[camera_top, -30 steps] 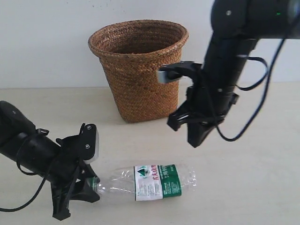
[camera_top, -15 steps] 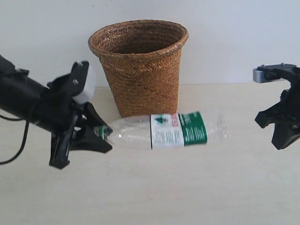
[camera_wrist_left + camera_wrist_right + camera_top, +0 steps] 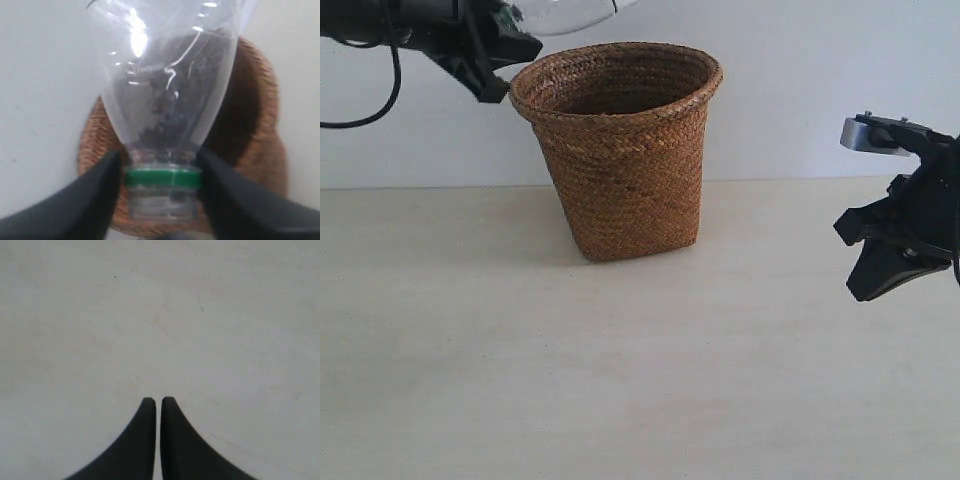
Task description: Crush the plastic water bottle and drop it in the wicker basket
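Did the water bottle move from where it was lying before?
Yes. The plastic water bottle went up from the table in front of the wicker basket to above its rim, on the left.

Left tool (image 3: 159, 172), raised high, clamps the plastic water bottle (image 3: 165, 100); right tool (image 3: 158, 402) hangs low, nearly closed.

A pale cream tabletop (image 3: 620, 400) with faint wood grain fills the lower exterior view and meets a plain off-white wall (image 3: 820, 80) along a straight horizontal edge. The light is soft and even, casting only dim, blurred shadows. Up close, the tabletop shows tiny specks and faint scuffs.
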`<action>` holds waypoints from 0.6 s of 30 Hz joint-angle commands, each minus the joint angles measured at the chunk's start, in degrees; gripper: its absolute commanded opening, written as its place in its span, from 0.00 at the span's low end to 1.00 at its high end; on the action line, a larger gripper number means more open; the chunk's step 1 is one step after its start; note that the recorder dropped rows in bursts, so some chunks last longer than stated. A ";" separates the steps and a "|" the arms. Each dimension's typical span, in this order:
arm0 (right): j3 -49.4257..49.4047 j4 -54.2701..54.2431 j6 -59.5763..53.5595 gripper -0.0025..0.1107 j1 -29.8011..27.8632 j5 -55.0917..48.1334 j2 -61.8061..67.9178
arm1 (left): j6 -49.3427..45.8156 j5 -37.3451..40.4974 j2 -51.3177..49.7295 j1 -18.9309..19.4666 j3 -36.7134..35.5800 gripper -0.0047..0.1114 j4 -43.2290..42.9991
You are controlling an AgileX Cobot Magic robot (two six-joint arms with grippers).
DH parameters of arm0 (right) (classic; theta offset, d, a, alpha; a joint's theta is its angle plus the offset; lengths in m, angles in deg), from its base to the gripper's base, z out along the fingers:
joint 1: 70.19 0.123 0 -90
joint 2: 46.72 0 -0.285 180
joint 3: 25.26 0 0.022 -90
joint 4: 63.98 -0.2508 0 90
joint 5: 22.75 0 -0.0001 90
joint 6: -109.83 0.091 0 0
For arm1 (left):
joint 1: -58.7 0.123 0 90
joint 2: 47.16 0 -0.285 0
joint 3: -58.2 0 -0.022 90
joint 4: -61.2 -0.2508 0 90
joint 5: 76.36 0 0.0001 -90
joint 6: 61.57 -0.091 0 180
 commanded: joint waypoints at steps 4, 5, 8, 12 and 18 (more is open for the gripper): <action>-0.06 -2.05 -1.28 0.02 0.52 -1.50 -0.58 | 0.16 -4.21 -5.23 -0.04 6.16 0.85 3.23; -0.06 -2.19 -1.84 0.02 0.52 -1.39 -0.58 | 0.16 -3.59 -5.23 -0.04 6.16 0.84 3.23; -0.06 -2.30 -2.12 0.02 0.52 -0.49 -0.58 | 1.42 -3.60 -4.67 0.08 6.16 0.79 2.09; -0.06 -2.30 -2.27 0.02 0.52 -0.42 -0.58 | 9.65 -3.49 -3.38 0.21 5.84 0.60 -7.34; -0.06 -0.53 -3.57 0.02 0.52 4.36 -0.58 | 32.16 7.92 -0.61 0.30 4.88 0.08 -30.20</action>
